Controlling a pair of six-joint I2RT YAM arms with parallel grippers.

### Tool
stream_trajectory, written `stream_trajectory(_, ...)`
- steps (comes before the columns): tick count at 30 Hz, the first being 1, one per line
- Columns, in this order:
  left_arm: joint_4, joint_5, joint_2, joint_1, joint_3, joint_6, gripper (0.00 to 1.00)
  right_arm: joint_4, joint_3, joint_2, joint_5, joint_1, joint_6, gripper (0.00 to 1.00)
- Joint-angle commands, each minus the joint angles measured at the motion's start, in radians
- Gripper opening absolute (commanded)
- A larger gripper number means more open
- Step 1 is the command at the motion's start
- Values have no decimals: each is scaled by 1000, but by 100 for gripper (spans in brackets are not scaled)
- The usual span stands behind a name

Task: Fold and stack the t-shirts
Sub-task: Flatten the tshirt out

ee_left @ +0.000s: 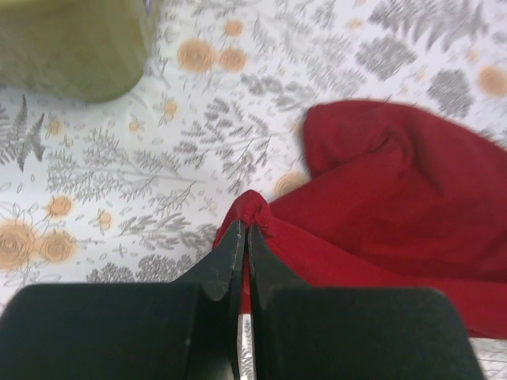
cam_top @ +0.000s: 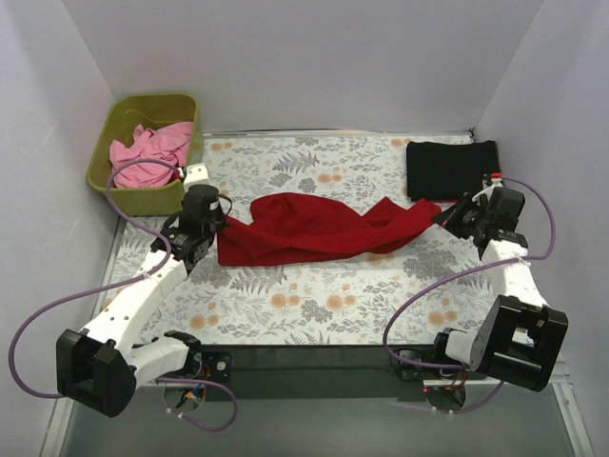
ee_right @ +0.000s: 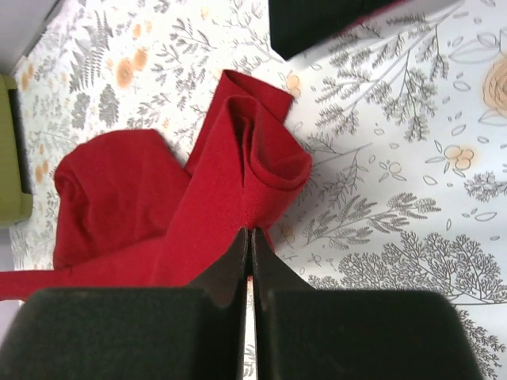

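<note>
Crosswise, rumpled: dark red t-shirt (cam_top: 314, 228)

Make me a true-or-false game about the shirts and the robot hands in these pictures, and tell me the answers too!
1. The left gripper and the right gripper each pinch an end of the dark red t-shirt. True.
2. The light pink t-shirt is folded on top of the black t-shirt. False: it lies bunched up inside the olive-green bin at the far left.
3. The black t-shirt lies folded in the far right corner. True.
4. The dark red t-shirt is already neatly folded. False: it is rumpled and stretched out between the two grippers.
</note>
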Motion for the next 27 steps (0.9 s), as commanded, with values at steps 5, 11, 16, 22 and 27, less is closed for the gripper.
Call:
stream_trajectory(5, -39, 65, -86, 8, -11, -71, 0, -59, -47, 11, -25, -4, -17, 6)
stream_trajectory(11, 22, 143, -115, 7, -165, -91, 0, -19, -104, 63, -29, -2, -26, 6)
stream_trajectory(16, 58, 141, -101, 7, -189, -93, 0, 3, -115, 117, -22, -2, -21, 10)
stream_trajectory(22, 55, 134, -109, 8, -199, -85, 0, 4, -101, 121, -43, -1, 2, 22)
stream_trajectory(27, 56, 126, -123, 10, -202, -85, 0, -9, -72, 89, -58, 3, 26, 25)
